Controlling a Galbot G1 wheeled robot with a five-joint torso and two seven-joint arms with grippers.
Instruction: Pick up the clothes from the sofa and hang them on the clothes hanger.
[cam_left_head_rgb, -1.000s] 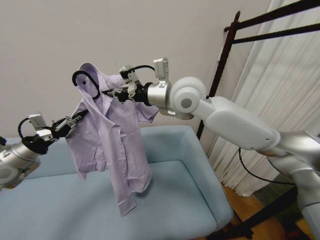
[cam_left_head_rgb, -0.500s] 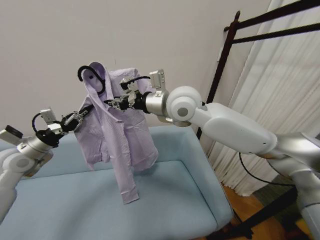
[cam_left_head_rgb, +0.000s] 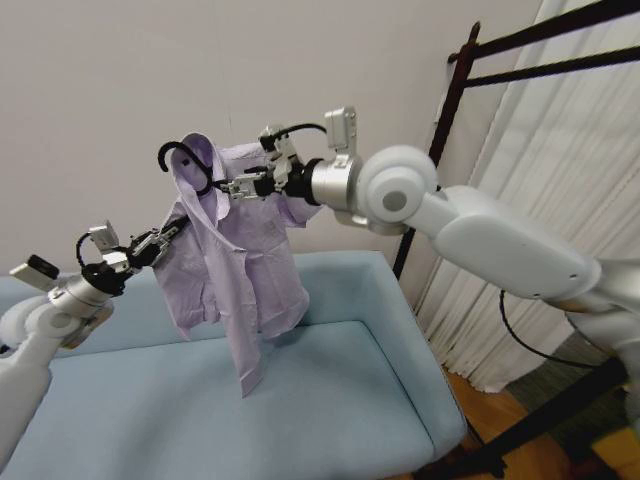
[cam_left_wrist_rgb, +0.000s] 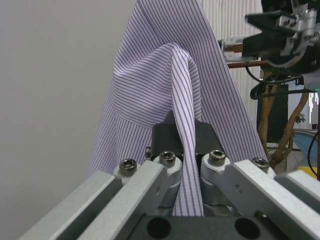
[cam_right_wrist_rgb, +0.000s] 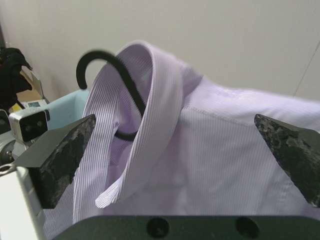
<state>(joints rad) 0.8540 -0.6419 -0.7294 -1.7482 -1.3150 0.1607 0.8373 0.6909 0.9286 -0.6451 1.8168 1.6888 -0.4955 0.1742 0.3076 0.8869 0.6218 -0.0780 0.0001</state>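
Left gripper (cam_left_head_rgb: 165, 236) fingers (cam_left_wrist_rgb: 161, 140) clamped on purple shirt (cam_left_head_rgb: 240, 260), right gripper (cam_left_head_rgb: 232, 187) fingers (cam_right_wrist_rgb: 60, 155) wide apart near hanger (cam_right_wrist_rgb: 99, 53)

The shirt (cam_left_head_rgb: 235, 275) on its hanger (cam_left_head_rgb: 178, 155) has moved slightly right and higher above the sofa (cam_left_head_rgb: 340, 400); the right claw (cam_left_head_rgb: 228, 188) has risen with it.
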